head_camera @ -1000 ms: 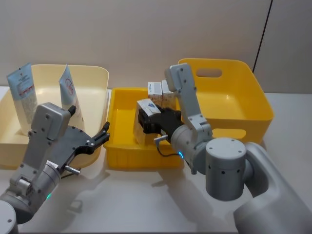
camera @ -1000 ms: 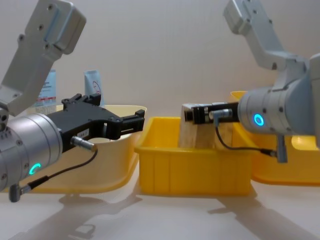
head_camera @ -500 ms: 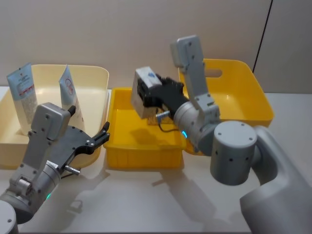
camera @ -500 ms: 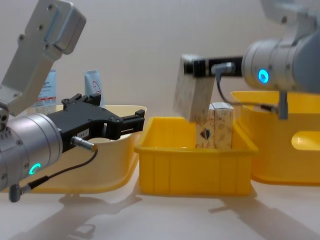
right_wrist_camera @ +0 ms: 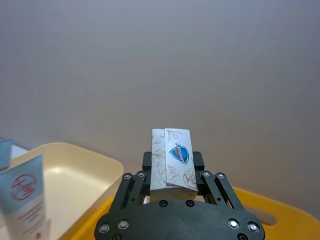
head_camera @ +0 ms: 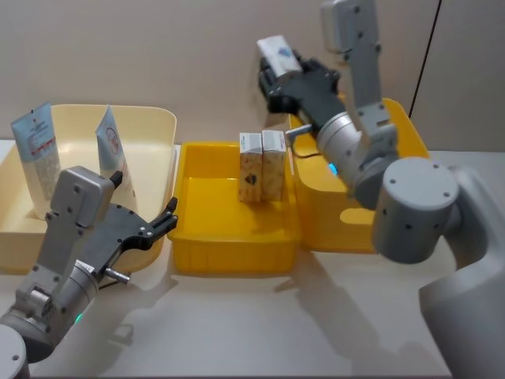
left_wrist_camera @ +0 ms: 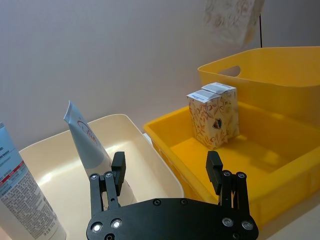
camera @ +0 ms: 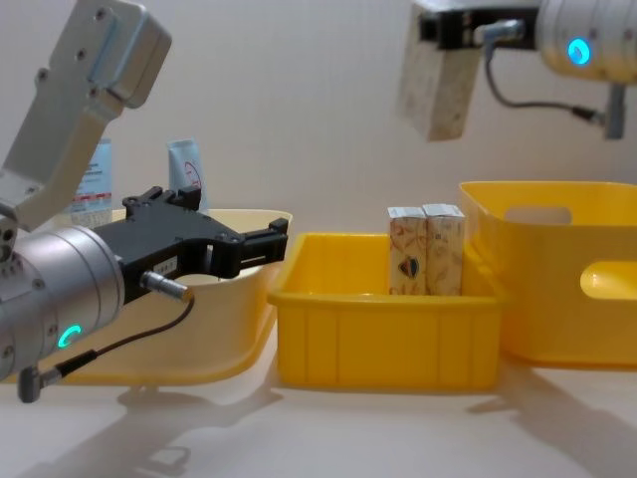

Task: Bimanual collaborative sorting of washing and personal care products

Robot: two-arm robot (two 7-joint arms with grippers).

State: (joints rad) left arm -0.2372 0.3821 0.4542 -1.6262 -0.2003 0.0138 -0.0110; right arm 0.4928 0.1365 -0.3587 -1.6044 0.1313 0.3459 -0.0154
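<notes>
In the head view the right claw was clamped on a cream cardboard box, holding it in the air well above the shallow yellow tray; two more boxes of the same matte card stood upright and touching at the tray's far right side, just beside the deep yellow bin with its slotted handle; the left claw was spread wide and held nothing, low over the table at the near right corner of the cream bin; two flat squeeze tubes leaned upright inside that bin, crimped ends up.

In the chest view the held box hung tilted, high over the standing pair; the left claw's black fingers pointed toward the tray, apart and touching nothing.

In the left wrist view the fingers stood well apart with only air between them; the trays and bins were smooth, glossy plastic with rounded rims; the farther tube bore a red logo, the other red lettering.

In the right wrist view the box sat squarely between the two black fingers, gripped on both sides; its face showed a blue shield logo among fine floral line drawings.
</notes>
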